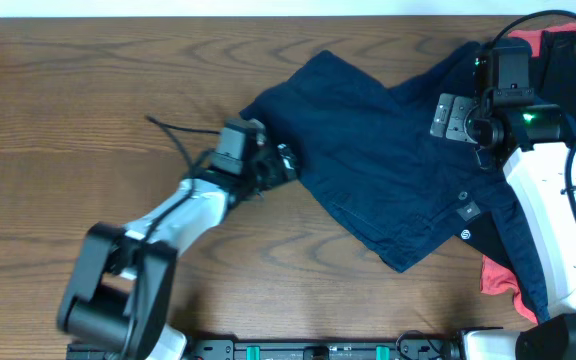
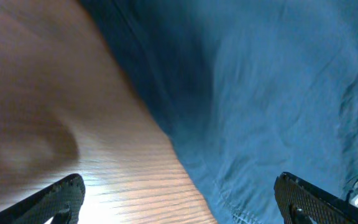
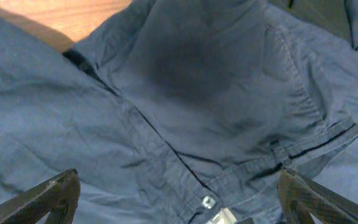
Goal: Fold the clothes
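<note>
A navy garment (image 1: 388, 150) lies spread and crumpled across the wooden table, from the middle to the right. My left gripper (image 1: 280, 165) is open at the garment's left edge; in the left wrist view the hem (image 2: 266, 124) lies between its wide-apart fingers (image 2: 179, 202) over bare wood. My right gripper (image 1: 458, 118) is open above the garment's upper right part; the right wrist view shows its waistband with a button (image 3: 209, 201) between the fingers (image 3: 179, 199). Neither gripper holds cloth.
More clothes lie at the right edge: a coral-red piece (image 1: 500, 275) under the right arm and red and black pieces (image 1: 568, 45) at the far right corner. A black cable (image 1: 173, 135) loops out from the left arm, left of the gripper.
</note>
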{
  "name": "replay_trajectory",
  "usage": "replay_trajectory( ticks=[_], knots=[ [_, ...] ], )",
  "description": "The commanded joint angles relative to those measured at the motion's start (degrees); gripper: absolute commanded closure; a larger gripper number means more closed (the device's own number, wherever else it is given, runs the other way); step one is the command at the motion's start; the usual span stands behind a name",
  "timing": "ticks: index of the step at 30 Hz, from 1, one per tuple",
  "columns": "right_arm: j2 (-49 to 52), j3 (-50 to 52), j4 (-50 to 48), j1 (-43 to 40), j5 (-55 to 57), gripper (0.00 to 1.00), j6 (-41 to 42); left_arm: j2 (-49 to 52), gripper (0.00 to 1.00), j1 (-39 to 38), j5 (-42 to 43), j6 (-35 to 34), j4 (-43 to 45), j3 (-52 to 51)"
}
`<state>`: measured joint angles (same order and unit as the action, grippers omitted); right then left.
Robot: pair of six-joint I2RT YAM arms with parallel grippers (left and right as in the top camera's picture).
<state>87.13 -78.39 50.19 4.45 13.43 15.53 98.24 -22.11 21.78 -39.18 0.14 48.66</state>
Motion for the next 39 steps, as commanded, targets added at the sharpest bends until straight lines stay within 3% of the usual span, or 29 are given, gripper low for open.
replay_trajectory(
  ticks=[1,11,13,14,19,26,31,35,36,38,39],
  knots=[
    [-0.57,-0.68,0.26,-1.14,-0.37,0.01,0.68,4.24,0.02,-3.63,0.09,-8.07,1.73,0.63],
    [-0.57,-0.68,0.26,-1.53,0.26,0.01,0.26,10.58,0.0,-14.91,1.6,-23.47,8.35,0.63],
    [-0.57,-0.68,0.39,-1.84,0.26,0.01,0.26,10.58,0.07,-16.11,1.53,-24.17,8.59,0.63],
    [-0.57,-0.68,0.44,-1.99,0.26,0.01,0.26,10.58,0.16,-16.41,1.53,-24.15,8.79,0.63],
    [-0.57,-0.68,0.72,-2.78,0.24,0.01,0.26,10.56,0.94,-14.78,0.72,-22.21,8.57,0.63],
    [-0.57,-0.68,1.97,-3.85,0.26,0.01,0.24,8.59,0.94,-2.19,0.7,-10.1,0.9,0.66],
    [-0.57,-0.68,2.19,-4.44,0.22,0.01,0.04,4.63,0.94,15.3,0.74,1.16,-0.83,2.95],
    [-0.57,-0.68,2.73,-4.44,0.04,0.01,-0.59,1.92,0.94,28.83,2.75,3.65,-7.5,11.15],
    [-0.57,-0.68,2.82,-4.44,0.02,0.01,-0.59,1.64,0.86,31.67,5.22,4.17,-9.77,13.86],
    [-0.57,-0.68,2.84,-4.44,0.02,0.01,-0.59,1.6,0.2,35.23,11.74,6.16,-13.84,18.01],
    [-0.57,-0.68,2.78,-4.44,0.02,0.01,-0.59,1.6,0.02,36.61,15.72,6.95,-17.0,19.89]
  ],
)
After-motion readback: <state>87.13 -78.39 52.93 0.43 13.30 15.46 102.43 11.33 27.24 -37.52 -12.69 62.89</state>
